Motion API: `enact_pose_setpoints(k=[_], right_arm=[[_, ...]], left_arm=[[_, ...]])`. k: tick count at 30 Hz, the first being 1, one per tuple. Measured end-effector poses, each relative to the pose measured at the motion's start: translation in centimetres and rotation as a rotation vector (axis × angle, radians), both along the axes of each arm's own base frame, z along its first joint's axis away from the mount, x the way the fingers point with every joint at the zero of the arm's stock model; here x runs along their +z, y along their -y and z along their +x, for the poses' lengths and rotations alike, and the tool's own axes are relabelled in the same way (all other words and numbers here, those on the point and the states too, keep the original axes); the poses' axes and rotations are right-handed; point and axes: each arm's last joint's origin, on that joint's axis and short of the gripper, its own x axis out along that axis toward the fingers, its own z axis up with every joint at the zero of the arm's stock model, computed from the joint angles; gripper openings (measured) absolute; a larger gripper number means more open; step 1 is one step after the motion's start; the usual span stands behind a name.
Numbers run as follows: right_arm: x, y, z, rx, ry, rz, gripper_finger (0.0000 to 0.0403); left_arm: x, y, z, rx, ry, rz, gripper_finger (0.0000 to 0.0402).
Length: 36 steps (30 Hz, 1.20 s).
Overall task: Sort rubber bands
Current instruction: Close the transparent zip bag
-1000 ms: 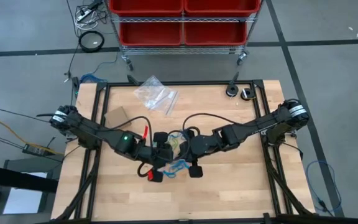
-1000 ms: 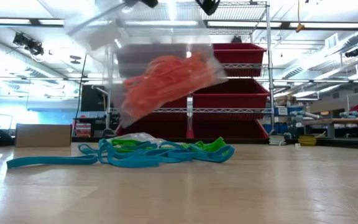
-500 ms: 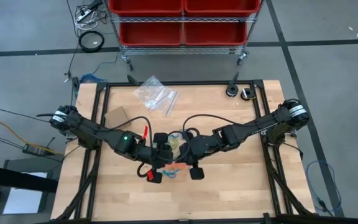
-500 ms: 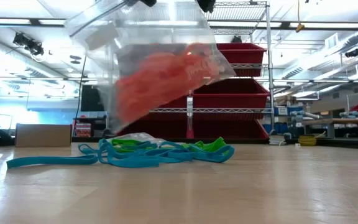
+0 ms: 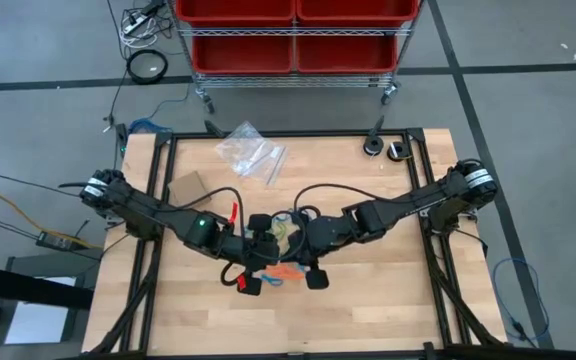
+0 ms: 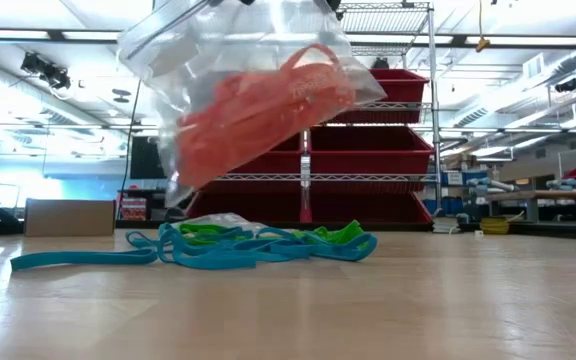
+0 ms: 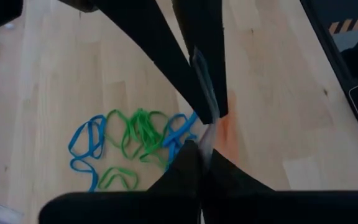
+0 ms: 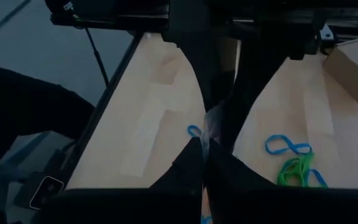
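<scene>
A clear plastic bag with orange rubber bands inside hangs above the table's middle. My left gripper and my right gripper meet tip to tip over it, both shut on its top. Blue rubber bands and green rubber bands lie loose on the wood beneath the bag; they also show in the left wrist view and in the right wrist view. My left gripper pinches the bag's top edge between its two fingers, coming slanting down from the table's left. The bag hangs below, tilted and clear of the table. My right gripper pinches the same top edge between its two fingers, slanting down from the table's right, right against the left gripper's fingertips. The bag hangs below it, lifted clear.
Spare clear bags lie near the far edge and a small cardboard box at the left. Two small round items sit at the far right corner. A cart with red bins stands beyond the far edge.
The bag has tipped in the hold: its lower end has swung toward the near side, and the orange rubber bands still lie in its lower part. Both grippers have stayed where they were, above the loose bands.
</scene>
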Motion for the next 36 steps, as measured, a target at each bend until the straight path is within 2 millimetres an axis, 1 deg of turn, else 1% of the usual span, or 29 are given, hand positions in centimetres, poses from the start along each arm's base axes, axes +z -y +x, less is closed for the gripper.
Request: enact_pose_setpoints(k=[4, 12, 18, 21, 25, 30, 33, 36], right_arm=[[-0.13, 0.03, -0.08, 0.001, -0.014, -0.007, 0.0001], [-0.32, 0.0, -0.23, 0.009, -0.039, -0.007, 0.0], [-0.35, 0.0, -0.24, 0.006, -0.043, -0.004, 0.0], [-0.34, 0.0, -0.23, 0.006, -0.041, -0.005, 0.0], [-0.34, 0.01, -0.23, 0.005, -0.04, -0.009, 0.0], [-0.32, 0.04, -0.21, 0.0, -0.037, -0.013, 0.0], [-0.31, 0.03, -0.2, -0.001, -0.035, -0.014, 0.0], [-0.31, 0.05, -0.2, -0.007, -0.034, -0.018, 0.0]], left_arm=[[-0.07, 0.12, -0.1, -0.02, -0.017, -0.016, 0.0005], [-0.1, 0.17, -0.21, -0.034, -0.031, -0.034, 0.0043], [-0.02, 0.23, -0.12, -0.045, -0.024, -0.051, 0.0054], [-0.1, 0.23, -0.21, -0.049, -0.036, -0.05, 0.0045], [-0.25, 0.13, -0.39, -0.048, -0.061, -0.04, 0.0009], [-0.26, 0.13, -0.4, -0.033, -0.064, -0.055, 0.0004], [-0.28, 0.16, -0.45, -0.036, -0.073, -0.071, 0.002], [-0.35, 0.25, -0.56, -0.04, -0.084, -0.075, 0.0057]])
